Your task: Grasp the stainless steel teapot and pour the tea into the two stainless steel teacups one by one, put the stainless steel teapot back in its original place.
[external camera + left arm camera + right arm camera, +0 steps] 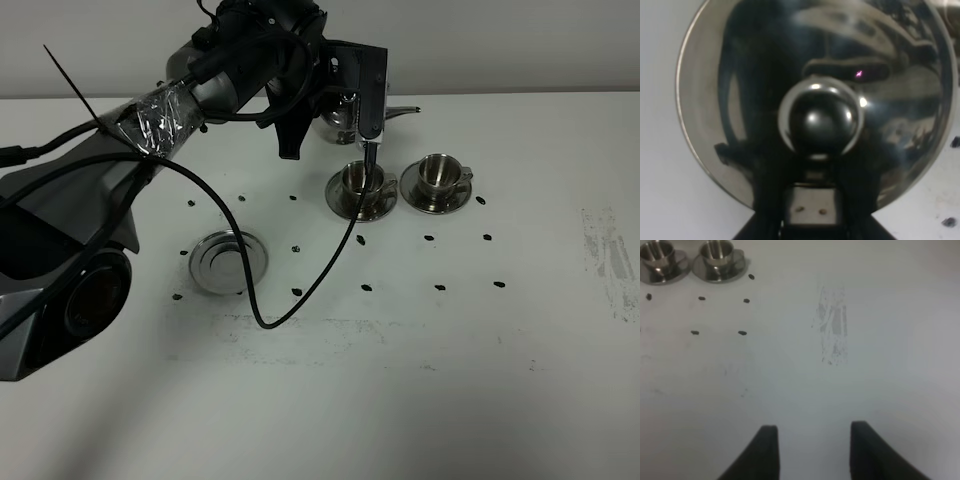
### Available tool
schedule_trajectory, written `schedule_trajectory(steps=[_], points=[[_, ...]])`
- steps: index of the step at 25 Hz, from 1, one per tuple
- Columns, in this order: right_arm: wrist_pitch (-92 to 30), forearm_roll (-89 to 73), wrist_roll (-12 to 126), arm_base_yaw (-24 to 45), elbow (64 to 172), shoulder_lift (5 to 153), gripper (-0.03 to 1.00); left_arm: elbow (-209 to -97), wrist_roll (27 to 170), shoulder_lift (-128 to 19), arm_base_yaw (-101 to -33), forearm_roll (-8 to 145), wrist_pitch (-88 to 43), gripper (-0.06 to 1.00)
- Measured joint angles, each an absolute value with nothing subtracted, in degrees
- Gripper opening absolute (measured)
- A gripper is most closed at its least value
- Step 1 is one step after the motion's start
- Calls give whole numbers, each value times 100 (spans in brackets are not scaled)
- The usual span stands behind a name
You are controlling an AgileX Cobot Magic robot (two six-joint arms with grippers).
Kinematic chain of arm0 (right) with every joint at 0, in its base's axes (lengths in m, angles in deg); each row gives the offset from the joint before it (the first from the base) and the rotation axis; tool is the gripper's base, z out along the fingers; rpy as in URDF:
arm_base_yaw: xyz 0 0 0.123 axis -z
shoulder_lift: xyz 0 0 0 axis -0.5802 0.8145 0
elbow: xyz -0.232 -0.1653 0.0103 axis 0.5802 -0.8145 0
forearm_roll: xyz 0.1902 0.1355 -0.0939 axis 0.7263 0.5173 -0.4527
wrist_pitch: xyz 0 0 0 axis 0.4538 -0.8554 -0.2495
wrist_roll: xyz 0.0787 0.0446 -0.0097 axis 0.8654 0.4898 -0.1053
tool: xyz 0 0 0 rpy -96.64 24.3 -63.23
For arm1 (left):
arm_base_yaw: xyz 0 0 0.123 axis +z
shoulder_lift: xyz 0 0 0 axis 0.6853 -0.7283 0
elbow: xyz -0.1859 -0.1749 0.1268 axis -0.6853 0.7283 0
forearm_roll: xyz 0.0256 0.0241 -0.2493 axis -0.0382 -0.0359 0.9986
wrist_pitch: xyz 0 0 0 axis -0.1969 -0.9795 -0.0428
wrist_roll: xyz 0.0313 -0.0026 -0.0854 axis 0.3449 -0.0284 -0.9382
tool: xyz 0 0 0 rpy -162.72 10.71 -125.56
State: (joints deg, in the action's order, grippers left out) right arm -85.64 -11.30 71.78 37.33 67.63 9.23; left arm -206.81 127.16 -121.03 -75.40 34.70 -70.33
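Note:
The stainless steel teapot [343,112] is just behind the left teacup, mostly hidden by my left gripper [332,128], which is shut on it. A thin steel part of the pot [404,110] sticks out to the right. In the left wrist view the teapot's lid [740,100] and knob [820,120] fill the picture. The two stainless steel teacups [362,182] [437,174] stand side by side on saucers, also visible from the right wrist [657,252] [717,251]. The original place, a flat steel disc [228,262], lies bare at the left. My right gripper [812,427] hovers over bare table with its fingers apart and holds nothing.
A black cable [300,290] hangs from the left arm and loops over the table between the disc and the cups. Small dark marks [430,238] dot the white tabletop. A scuffed patch [835,325] lies to the right of the cups.

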Motion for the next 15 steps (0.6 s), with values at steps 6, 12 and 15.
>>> schedule_trajectory(steps=[6, 12, 15], points=[[-8564, -1130, 7178, 3733, 6763, 923, 33, -20681, 12811, -12228, -7585, 3246, -6643, 18], [-8564, -1130, 7178, 3733, 6763, 923, 33, -20681, 12854, -12351, -7614, 3046, -6393, 18], [-8564, -1130, 7178, 3733, 6763, 923, 33, -20681, 12939, -12408, -7653, 2969, -6298, 18]])
